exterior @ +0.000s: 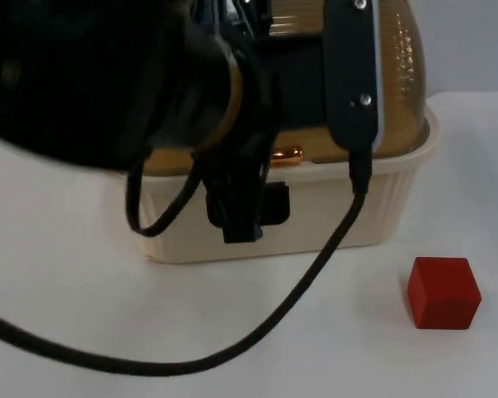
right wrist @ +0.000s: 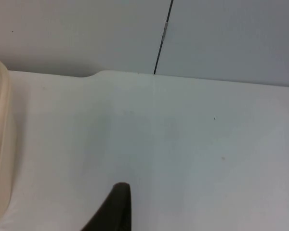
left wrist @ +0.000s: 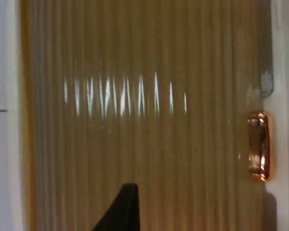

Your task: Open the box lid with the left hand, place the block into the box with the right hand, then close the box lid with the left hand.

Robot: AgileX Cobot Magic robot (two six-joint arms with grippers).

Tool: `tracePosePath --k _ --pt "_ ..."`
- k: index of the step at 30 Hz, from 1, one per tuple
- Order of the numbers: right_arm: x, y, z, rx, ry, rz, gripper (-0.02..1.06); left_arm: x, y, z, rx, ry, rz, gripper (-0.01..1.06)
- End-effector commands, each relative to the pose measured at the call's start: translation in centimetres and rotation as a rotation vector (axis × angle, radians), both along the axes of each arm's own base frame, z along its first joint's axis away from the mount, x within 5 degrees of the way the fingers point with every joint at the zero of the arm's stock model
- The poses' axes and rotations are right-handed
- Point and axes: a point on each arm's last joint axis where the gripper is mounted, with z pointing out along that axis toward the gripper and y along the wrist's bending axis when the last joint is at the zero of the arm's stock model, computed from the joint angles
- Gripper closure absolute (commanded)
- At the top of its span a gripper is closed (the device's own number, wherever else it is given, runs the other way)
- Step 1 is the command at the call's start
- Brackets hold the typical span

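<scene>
One box (exterior: 315, 215) sits on the white table (exterior: 66, 315). It is cream with ribbed sides, and its see-through brown lid (exterior: 402, 75) is down on top of it. A small shiny copper handle (exterior: 286, 155) sticks out at the front edge of the lid, right by the cream rim.

The left gripper (exterior: 241, 207) hangs over the front of the box, and its dark tip is in front of the box's front wall, just below the handle. In the left wrist view, one black fingertip (left wrist: 119, 211) points at the ribbed brown lid (left wrist: 135, 120), and the copper handle (left wrist: 257, 147) is off to one side of that finger, next to the cream rim (left wrist: 282, 96). I cannot tell if these fingers are spread or pressed together.

One red block (exterior: 443, 292) stands on the table, near the front right corner of the box but not touching it. White table shows on all sides of the block, so there is open room around it.

In the right wrist view, one black fingertip (right wrist: 116, 209) points over bare table (right wrist: 183, 154). The curved cream edge of the box (right wrist: 0, 144) is off to one side of that finger. Past the finger, the table ends at the grey wall (right wrist: 231, 38). I cannot tell if the right fingers are spread or pressed together.
</scene>
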Motion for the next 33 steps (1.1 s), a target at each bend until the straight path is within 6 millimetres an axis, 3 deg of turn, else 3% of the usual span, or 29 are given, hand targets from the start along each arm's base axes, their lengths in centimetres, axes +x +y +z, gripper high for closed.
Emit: tracePosePath --k 1,9,13,14,17,18,23,33 --pt "-0.1 0.0 0.2 0.003 -0.009 -0.004 0.00 -0.2 -0.2 -0.1 -0.061 -0.043 -0.019 0.00" --pt "0.0 0.0 0.2 0.004 -0.013 -0.003 0.00 0.2 -0.8 -3.2 -0.009 0.018 0.009 0.01" --pt "-0.1 0.0 0.2 0.004 -0.009 -0.004 0.00 0.2 -0.9 -3.7 -0.004 0.038 -0.005 0.10" --pt "-0.1 0.0 0.2 0.004 -0.009 -0.004 0.00 0.2 -1.0 -3.7 -0.004 0.039 -0.006 0.16" --pt "-0.1 0.0 0.2 0.004 -0.009 -0.004 0.00 0.2 -1.0 -3.7 -0.004 0.039 -0.006 0.51" --pt "-0.1 0.0 0.2 0.004 -0.009 -0.004 0.00 0.2 -1.0 -3.7 -0.004 0.039 -0.006 0.51" --pt "-0.1 0.0 0.2 0.004 -0.009 -0.004 0.00 0.2 -1.0 -3.7 -0.004 0.039 -0.006 1.02" --pt "-0.1 0.0 0.2 0.004 -0.009 -0.004 0.00 0.2 -0.9 -3.7 -0.138 0.084 0.095 1.05"
